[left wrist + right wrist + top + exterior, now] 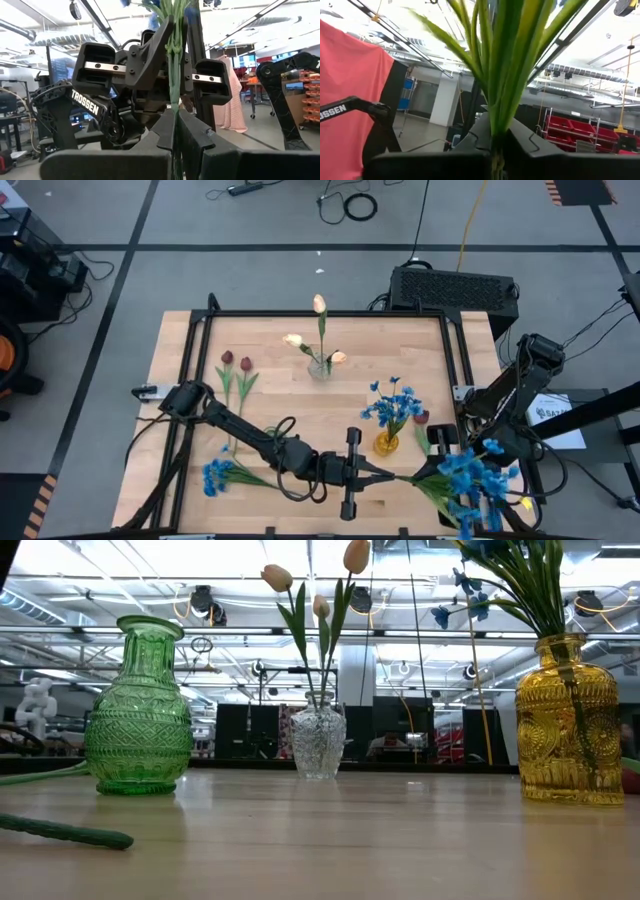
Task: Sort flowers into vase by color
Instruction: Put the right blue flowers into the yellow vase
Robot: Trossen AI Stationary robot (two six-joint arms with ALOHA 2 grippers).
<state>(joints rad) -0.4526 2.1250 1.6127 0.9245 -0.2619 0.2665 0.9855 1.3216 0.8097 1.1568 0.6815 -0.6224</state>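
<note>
A blue flower bunch (pixel 475 480) on green stems hangs above the table's near right corner, held by both grippers. My left gripper (pixel 175 125) is shut on the stems' lower part. My right gripper (pixel 495 145) is shut on them higher up, below the leaves. A clear vase (pixel 320 365) holds cream tulips, and a yellow vase (pixel 387 442) holds blue flowers. A green vase (pixel 138 710) stands without flowers. Three dark red tulips (pixel 236 365) and another blue flower (pixel 218 475) lie flat on the table. My left gripper pinches the stems' lower part (pixel 174 107) between its two fingers, coming from the table's left and slanting upward. The stems run on past the fingertips toward the right gripper, clear of the table. My right gripper pinches the same stems just under the leaves (pixel 496 127) between its two fingers, slanting upward. Leaves and blooms spread out beyond its fingertips, and the bunch is lifted clear.
A dark red tulip (pixel 421 418) lies beside the yellow vase. A loose green stem end (pixel 60 831) rests on the wood near the front. A black frame (pixel 330 313) borders the table. Bare wood lies between the clear vase and the left arm.
</note>
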